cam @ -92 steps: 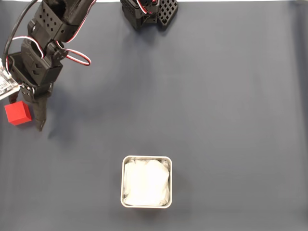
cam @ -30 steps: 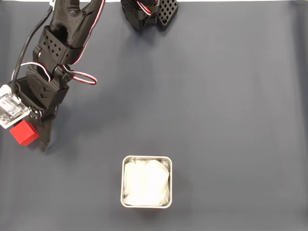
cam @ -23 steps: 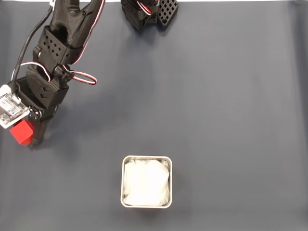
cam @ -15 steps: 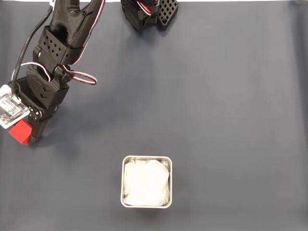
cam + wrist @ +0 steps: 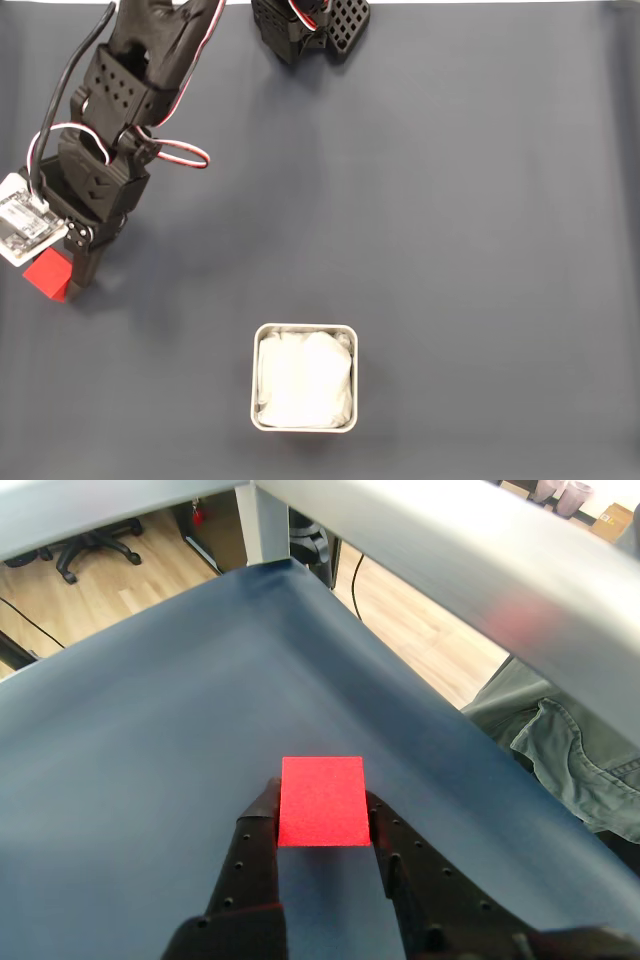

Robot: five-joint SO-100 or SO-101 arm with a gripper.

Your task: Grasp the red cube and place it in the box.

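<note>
Red cube (image 5: 322,802) pinched betw. 2 gripper (image 5: 320,815) fingers, well apart from box (image 5: 304,330).

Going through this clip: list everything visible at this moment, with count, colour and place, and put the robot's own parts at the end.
red cube: one, bright red, between the gripper fingers at the far left of the fixed view.
box: one, pale metallic rim with white wrinkly lining, bottom centre of the fixed view, apart from the cube.
table cover: one, dark blue-grey cloth, under everything.
wooden floor: light brown, beyond the table edge in the wrist view.
office chair: one, black, top left of the wrist view.
green cloth: one, olive, right edge of the wrist view.
arm: one, black with red-and-white wires, upper left of the fixed view.
gripper: one, black, shut on the cube.
</note>
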